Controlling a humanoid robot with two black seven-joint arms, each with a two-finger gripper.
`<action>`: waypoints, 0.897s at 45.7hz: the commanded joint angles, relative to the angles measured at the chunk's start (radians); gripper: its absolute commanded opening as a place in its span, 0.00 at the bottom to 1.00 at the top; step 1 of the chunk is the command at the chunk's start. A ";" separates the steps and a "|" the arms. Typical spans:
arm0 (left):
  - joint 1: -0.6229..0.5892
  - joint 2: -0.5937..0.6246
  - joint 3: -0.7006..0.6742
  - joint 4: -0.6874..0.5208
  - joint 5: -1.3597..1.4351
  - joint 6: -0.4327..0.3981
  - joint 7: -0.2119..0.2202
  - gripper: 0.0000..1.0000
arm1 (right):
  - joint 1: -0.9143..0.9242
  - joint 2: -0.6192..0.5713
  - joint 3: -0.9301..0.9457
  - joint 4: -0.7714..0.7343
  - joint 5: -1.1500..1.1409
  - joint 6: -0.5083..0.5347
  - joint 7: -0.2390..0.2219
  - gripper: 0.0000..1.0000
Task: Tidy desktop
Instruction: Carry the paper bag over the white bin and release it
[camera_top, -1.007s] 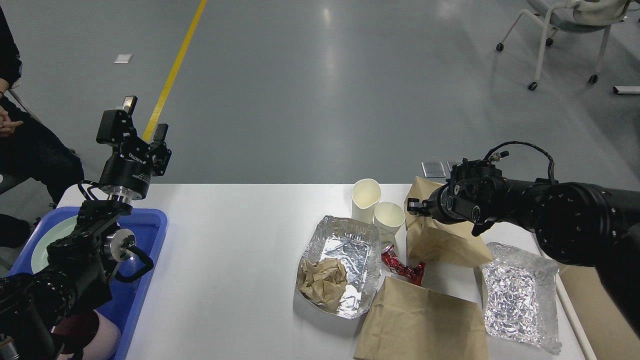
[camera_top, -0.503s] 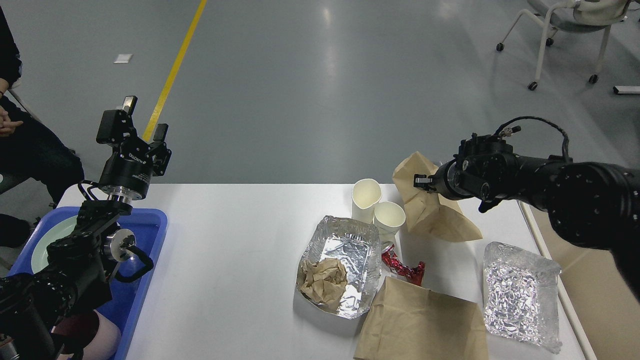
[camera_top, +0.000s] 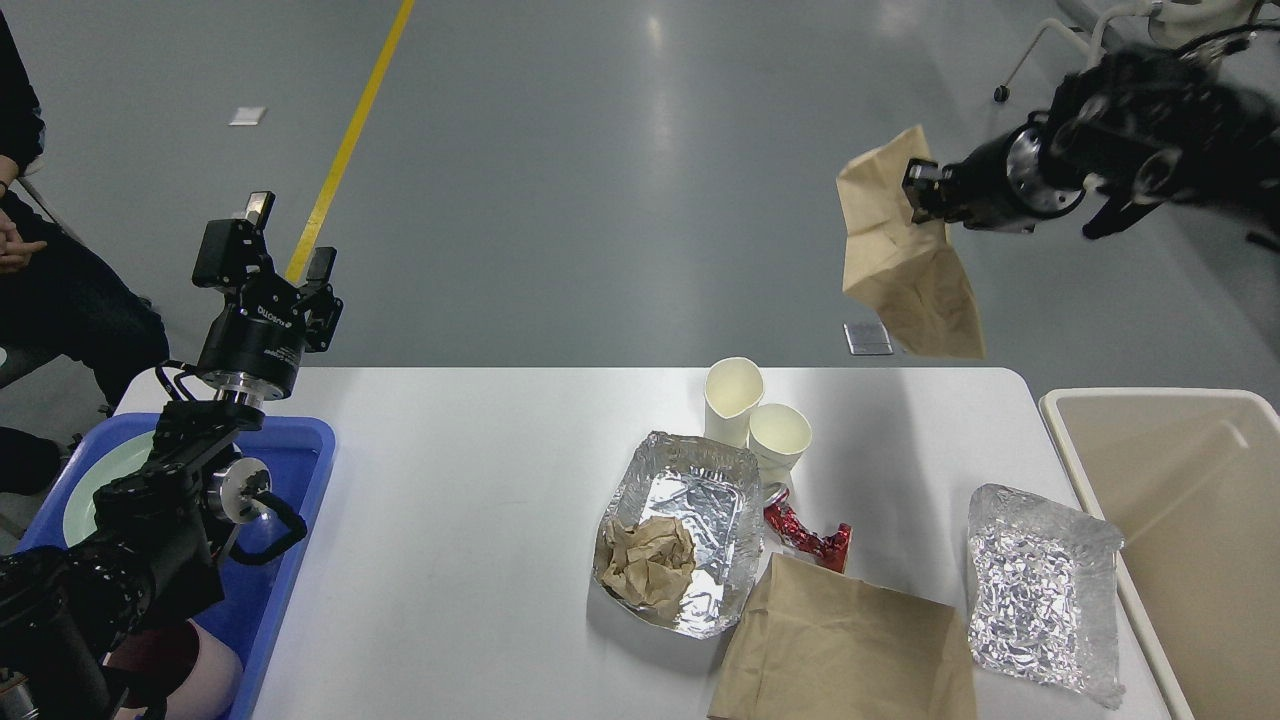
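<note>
White desktop (camera_top: 480, 560) holds foil trays (camera_top: 683, 530); right end effector (camera_top: 915, 190) pinches paper bag (camera_top: 905, 270) aloft.

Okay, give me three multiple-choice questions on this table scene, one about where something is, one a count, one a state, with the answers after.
1. Where is the crumpled brown paper?
A. In the foil tray beside the cups
B. In the beige bin
C. In the blue tray

2. How many paper cups stand on the desktop?
A. One
B. Two
C. Four

3. What state is the paper bag in the right gripper?
A. Flat on the desktop
B. Held in the air, off the desktop
C. Inside the bin

Answers:
1. A, the crumpled paper lies in the near end of that foil tray.
2. B, two white cups stand side by side behind the foil tray.
3. B, the fingers pinch its upper part and it hangs high above the desktop.
</note>
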 joint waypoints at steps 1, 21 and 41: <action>0.000 0.000 0.000 0.000 0.000 0.000 0.000 0.96 | 0.079 -0.117 0.143 0.029 -0.001 0.138 -0.001 0.00; 0.000 0.000 0.000 0.000 0.000 0.000 0.000 0.96 | 0.035 -0.242 0.160 -0.028 -0.001 0.150 -0.004 0.00; 0.000 0.000 0.000 0.000 0.000 0.000 0.000 0.96 | -0.403 -0.396 0.159 -0.166 -0.002 -0.121 -0.004 0.00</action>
